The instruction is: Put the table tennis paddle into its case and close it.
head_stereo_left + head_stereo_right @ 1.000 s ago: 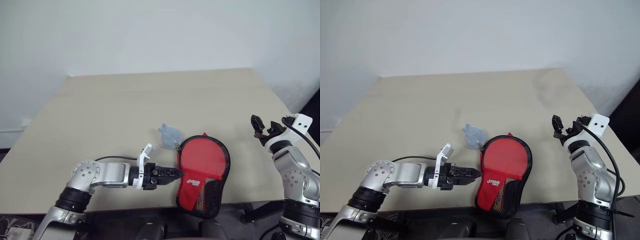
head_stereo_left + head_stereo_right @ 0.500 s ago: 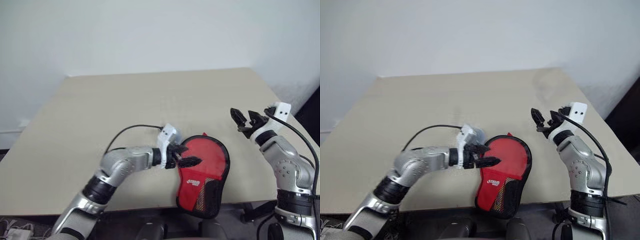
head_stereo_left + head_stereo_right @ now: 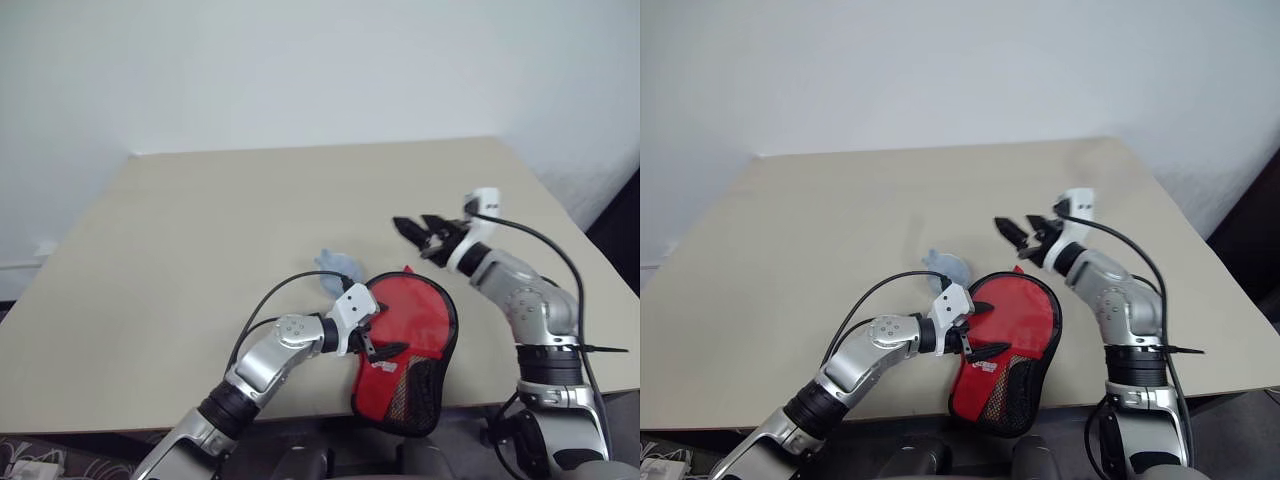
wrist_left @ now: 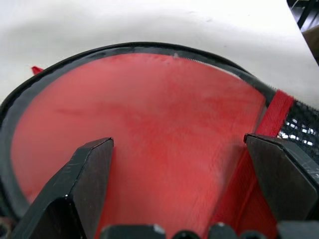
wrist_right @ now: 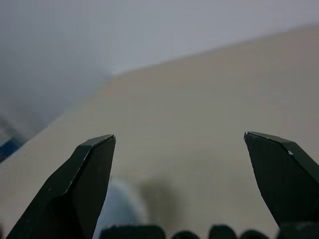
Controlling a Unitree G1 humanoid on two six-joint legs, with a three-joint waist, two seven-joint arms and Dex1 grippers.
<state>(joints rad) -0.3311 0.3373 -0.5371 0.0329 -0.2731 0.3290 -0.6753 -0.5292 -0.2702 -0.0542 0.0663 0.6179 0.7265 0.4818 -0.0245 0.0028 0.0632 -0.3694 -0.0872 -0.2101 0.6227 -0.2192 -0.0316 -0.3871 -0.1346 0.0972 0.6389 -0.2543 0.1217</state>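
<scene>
The left pincer (image 3: pixel 385 350), spread wide, is now hovering over the case (image 3: pixel 420 325) lying at the table's (image 3: pixel 200 230) near edge, its red paddle (image 4: pixel 164 134) showing inside. The right pincer (image 3: pixel 415 231), gaping empty, has swung leftward.

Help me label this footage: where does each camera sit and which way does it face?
Head eyes: look forward and down at the table, both arms, the case, the grey pouch.
Left wrist: along the open left gripper, close over the case's red front.
Right wrist: along the open right gripper, across the table toward the wall.
Shared: the case.
</scene>
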